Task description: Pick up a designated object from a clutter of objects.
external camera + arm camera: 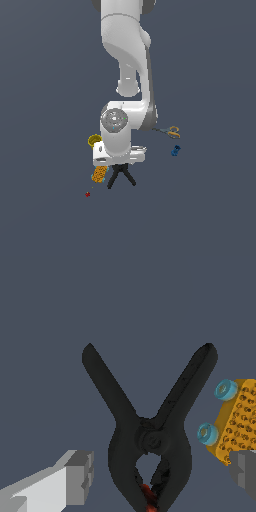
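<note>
We see our gripper (160, 476) spread wide, its fingers (75, 476) either side of the black spring clamp (150, 431), which lies flat on the desk (50, 210) beside the orange-and-teal piece (237, 416). No writing is readable on either.

The black clamp (121, 175) (149, 431) lies flat directly under the pincer (119, 161), between its spread fingers (75, 478). Its two long legs splay away in a V, and the rounded jaw end, showing a red-orange tip, sits nearest the wrist. An orange, teal-wheeled piece (99, 174) (234, 418) lies just beside one finger.
</note>
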`<state>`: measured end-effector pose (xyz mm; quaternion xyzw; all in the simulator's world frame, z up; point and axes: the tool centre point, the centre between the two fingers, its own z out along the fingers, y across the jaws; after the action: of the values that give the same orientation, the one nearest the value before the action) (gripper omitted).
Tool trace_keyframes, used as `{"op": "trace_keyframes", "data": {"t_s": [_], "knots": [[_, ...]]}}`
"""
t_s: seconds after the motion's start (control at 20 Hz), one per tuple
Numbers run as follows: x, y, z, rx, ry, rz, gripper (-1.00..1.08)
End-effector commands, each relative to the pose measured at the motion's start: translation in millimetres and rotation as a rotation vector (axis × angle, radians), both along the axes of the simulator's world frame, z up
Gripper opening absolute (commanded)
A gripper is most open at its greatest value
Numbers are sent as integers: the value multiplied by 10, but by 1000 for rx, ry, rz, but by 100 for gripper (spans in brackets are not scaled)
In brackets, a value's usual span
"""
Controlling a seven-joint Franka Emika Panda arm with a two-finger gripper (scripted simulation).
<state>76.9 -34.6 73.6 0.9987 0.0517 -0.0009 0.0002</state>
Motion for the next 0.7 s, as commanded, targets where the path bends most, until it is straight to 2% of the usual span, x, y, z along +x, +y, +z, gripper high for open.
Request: {"op": "trace_keyframes", "data": {"t_s": [0.0, 0.3, 0.65], "knots": [[8, 1, -38, 0, -2, 3, 100], [2, 0, -86, 0, 0, 2, 100], [-6, 2, -405, 0, -1, 2, 100]]}}
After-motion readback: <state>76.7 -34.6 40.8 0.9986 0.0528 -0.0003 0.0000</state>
